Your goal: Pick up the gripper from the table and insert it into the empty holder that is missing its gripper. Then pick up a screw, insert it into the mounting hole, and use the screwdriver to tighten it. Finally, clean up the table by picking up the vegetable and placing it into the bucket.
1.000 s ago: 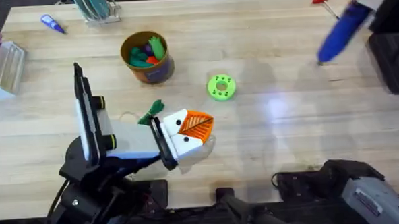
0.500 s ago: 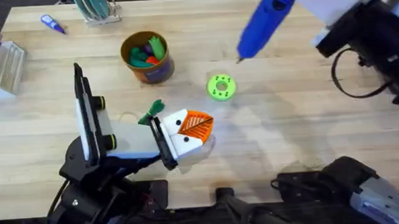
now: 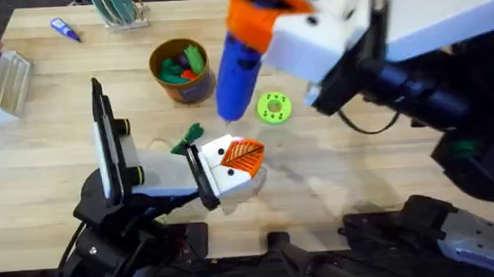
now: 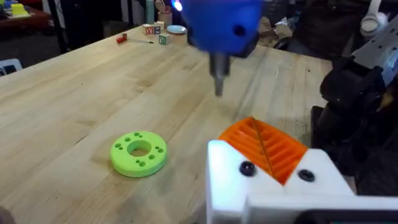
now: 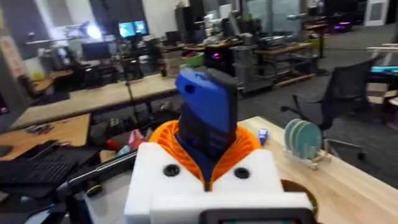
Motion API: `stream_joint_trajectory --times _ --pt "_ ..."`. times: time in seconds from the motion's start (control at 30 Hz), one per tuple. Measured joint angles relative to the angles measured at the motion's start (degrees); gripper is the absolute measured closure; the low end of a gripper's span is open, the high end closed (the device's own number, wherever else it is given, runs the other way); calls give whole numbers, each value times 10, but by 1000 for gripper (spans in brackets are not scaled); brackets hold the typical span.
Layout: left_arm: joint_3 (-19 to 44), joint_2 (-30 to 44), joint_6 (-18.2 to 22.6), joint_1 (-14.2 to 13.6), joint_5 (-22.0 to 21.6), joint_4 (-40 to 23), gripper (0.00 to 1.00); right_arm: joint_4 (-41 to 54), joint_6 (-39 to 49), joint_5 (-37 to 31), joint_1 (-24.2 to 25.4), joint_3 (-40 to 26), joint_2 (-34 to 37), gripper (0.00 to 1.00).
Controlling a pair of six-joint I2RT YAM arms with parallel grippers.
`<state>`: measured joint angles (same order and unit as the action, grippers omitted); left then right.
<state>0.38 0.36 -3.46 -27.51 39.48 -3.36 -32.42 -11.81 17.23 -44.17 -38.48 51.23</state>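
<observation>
1. Overhead: fat blue screwdriver (image 3: 237, 65) clamped between the orange ribbed pads of the right gripper (image 3: 263, 21), blurred, tip hanging over the plank-grained table (image 3: 357, 163). At its 4 o'clock, a bright-green holed disc (image 3: 273, 107); at 10 o'clock, a bucket (image 3: 181, 71) of toys. Dark-green vegetable (image 3: 188, 139) just beside the left gripper (image 3: 240, 162).
2. Left wrist: thin metal tip above the orange ribbed pad (image 4: 264, 147); left fingers' gap impossible to tell.
3. Right wrist: blue body wedged between orange pads, tip hidden.
</observation>
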Motion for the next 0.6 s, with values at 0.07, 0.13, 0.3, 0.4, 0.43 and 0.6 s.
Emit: stream_joint_trajectory --times 0.07,0.13,0.3,0.4,0.43,0.6 --pt "0 0 0 0 0 0 994 -14 0 10 -9 0 14 979" --pt "0 0 0 0 0 0 994 -32 0 19 -14 0 27 979" --pt "0 0 0 0 0 0 994 -44 0 66 -19 0 46 979" --pt "0 0 0 0 0 0 994 -39 0 88 -20 0 46 979" --pt "0 0 0 0 0 0 994 -36 0 95 -20 0 46 979" --pt "0 0 0 0 0 0 994 -34 0 107 -20 0 47 979"
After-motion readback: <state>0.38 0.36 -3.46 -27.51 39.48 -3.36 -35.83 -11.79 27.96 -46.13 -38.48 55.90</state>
